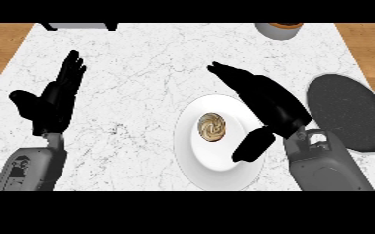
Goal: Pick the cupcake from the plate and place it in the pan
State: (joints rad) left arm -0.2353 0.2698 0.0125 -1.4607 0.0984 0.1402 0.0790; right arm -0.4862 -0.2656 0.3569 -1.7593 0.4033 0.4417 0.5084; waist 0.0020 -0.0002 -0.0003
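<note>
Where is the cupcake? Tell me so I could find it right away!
Start with the white marble counter and find the round white plate near its front edge, right of the middle. The cupcake sits on the plate, just left of the open right robot hand. It is the only small brown thing there, with a cream swirl on top, unlike the flat dark pan further right.

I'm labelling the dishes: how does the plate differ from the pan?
The plate is white; the pan is dark and speckled. The plate holds the cupcake; the pan holds nothing. The plate lies under the right hand; the pan lies at the right edge. Both look round.
</note>
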